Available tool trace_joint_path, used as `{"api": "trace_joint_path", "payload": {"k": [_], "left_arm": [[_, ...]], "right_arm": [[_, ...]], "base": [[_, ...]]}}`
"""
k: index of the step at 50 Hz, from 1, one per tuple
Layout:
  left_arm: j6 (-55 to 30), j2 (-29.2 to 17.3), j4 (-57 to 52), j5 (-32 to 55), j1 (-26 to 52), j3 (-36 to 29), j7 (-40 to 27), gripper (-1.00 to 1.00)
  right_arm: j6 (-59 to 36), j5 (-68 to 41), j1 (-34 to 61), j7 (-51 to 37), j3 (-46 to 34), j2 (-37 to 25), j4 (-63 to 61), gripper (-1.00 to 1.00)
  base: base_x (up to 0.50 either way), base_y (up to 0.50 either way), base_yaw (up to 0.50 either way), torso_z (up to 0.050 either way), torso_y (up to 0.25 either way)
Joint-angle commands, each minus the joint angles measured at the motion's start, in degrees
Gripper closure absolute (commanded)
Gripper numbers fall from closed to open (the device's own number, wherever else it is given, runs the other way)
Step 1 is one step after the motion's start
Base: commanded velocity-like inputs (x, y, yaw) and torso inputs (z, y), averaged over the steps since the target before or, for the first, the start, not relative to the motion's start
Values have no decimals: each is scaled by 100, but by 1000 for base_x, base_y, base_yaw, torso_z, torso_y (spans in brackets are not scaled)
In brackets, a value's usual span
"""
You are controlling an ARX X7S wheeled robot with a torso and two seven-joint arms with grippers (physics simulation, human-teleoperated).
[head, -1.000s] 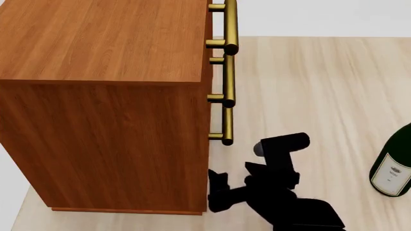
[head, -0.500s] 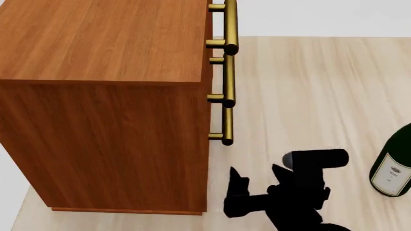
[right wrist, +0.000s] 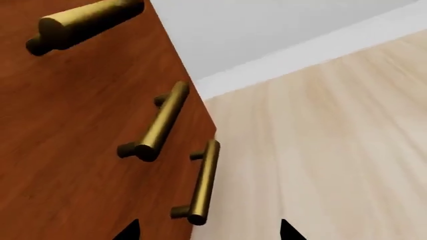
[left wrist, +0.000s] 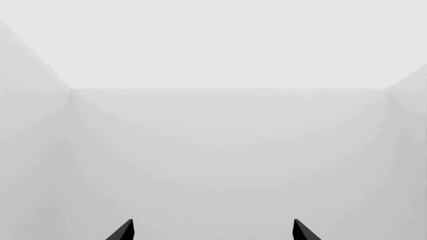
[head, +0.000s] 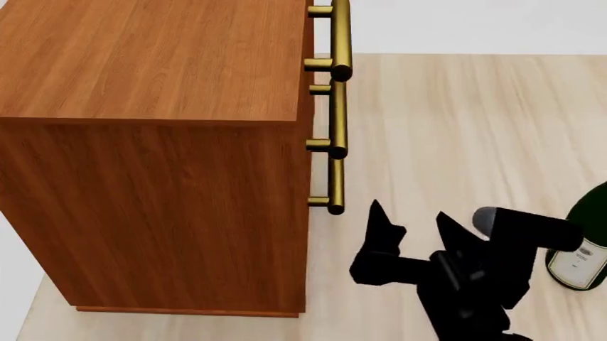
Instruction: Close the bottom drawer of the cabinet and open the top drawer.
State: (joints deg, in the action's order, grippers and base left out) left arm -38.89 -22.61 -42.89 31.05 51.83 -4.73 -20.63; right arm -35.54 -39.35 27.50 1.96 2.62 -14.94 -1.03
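We found the wood-grain cabinet (head: 152, 142) left of the right gripper (head: 413, 220), whose jaws stood apart and empty. Its wrist view showed three drawer fronts flush, bar handles (right wrist: 160, 122) brass. The left gripper (left wrist: 212, 231) gaped, facing blank walls.

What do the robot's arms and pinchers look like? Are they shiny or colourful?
Not colourful. The right arm is plain matte black and blocky, with a grey-ended cylinder near the wrist. The right gripper has two pointed black fingers. Of the left gripper, only two black pointed tips show. No cables or markings are visible.
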Motion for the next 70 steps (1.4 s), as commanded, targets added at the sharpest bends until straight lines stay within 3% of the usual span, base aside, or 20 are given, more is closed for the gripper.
{"api": "trace_joint_path", "payload": {"k": [1, 23, 38, 70], "left_arm": [[-25, 0, -18, 49, 46, -18, -28, -100], [-111, -4, -72, 120, 159, -94, -102, -100], [-120, -11, -94, 160, 177, -125, -137, -100], [-74, -105, -114, 227, 162, -74, -178, -100]], "right_arm": [[-188, -623, -48, -488, 619, 196, -456, -100], [-500, -1766, 463, -1226, 1295, 628, -700, -100], [-700, -2375, 790, -2186, 1554, 865, -1145, -100], [-430, -2950, 1862, -2621, 1313, 1254, 187, -100]], "base": [[0, 0, 0, 0, 0], [0, 0, 0, 0, 0], [0, 0, 0, 0, 0], [0, 0, 0, 0, 0]]}}
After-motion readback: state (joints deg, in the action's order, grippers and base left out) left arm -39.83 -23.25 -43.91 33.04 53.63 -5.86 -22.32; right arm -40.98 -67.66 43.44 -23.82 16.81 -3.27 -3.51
